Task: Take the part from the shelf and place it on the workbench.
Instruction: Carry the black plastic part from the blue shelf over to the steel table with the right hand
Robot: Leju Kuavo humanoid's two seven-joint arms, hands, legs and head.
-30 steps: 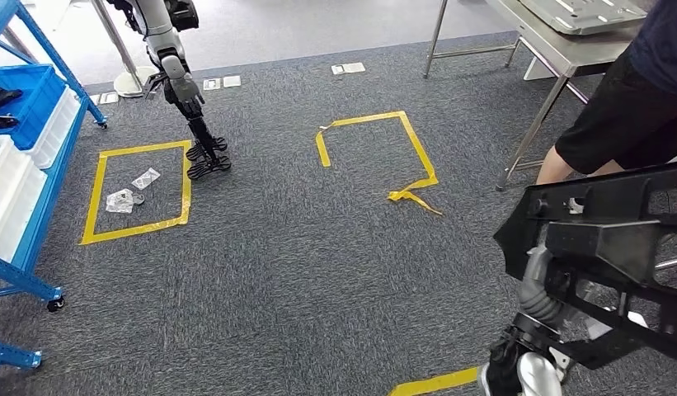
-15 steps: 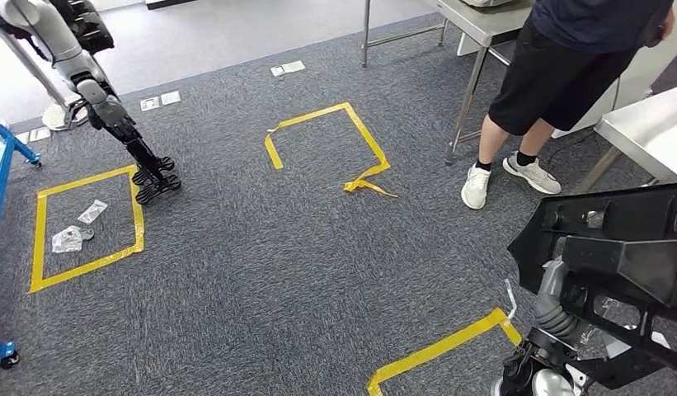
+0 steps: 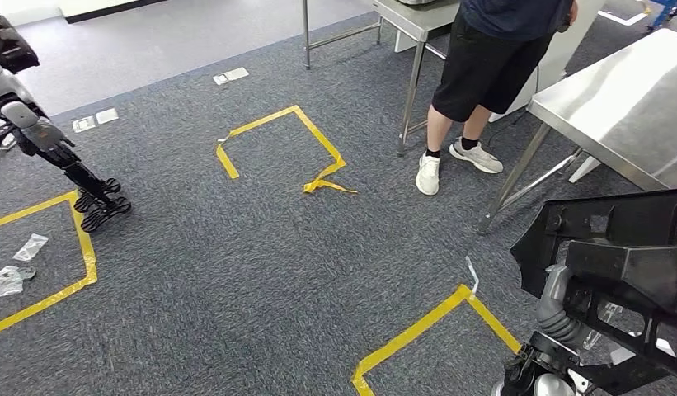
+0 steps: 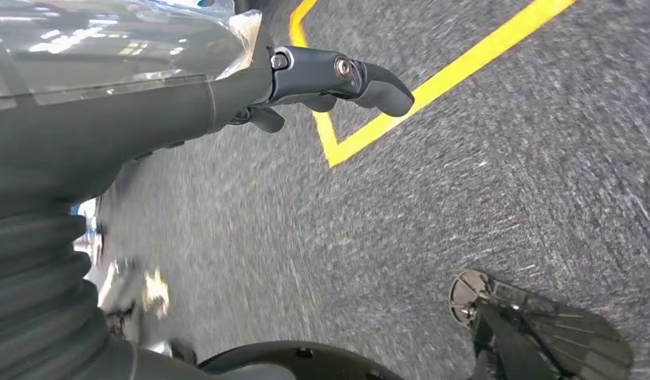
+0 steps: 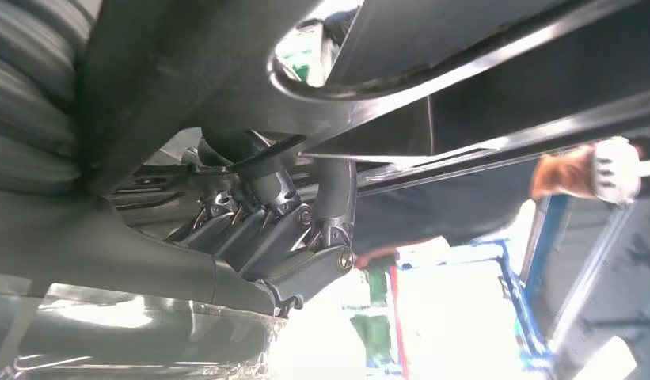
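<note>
The part is a large black plastic frame with cut-outs, at the lower right of the head view. My right hand grips it from underneath and carries it above the carpet. In the right wrist view the dark fingers curl around a bar of the part. The steel workbench stands beyond the part at the right. My left hand hangs over the carpet, its fingers stretched out and holding nothing.
A person in dark shorts stands between the workbench and a second steel table. Another robot's arm reaches down at the left. Yellow tape marks the carpet ahead, and a torn tape square lies farther off.
The camera has swung to the right, so the whole scene has slid left and the workbench has come into view. The part stays in my right hand.
</note>
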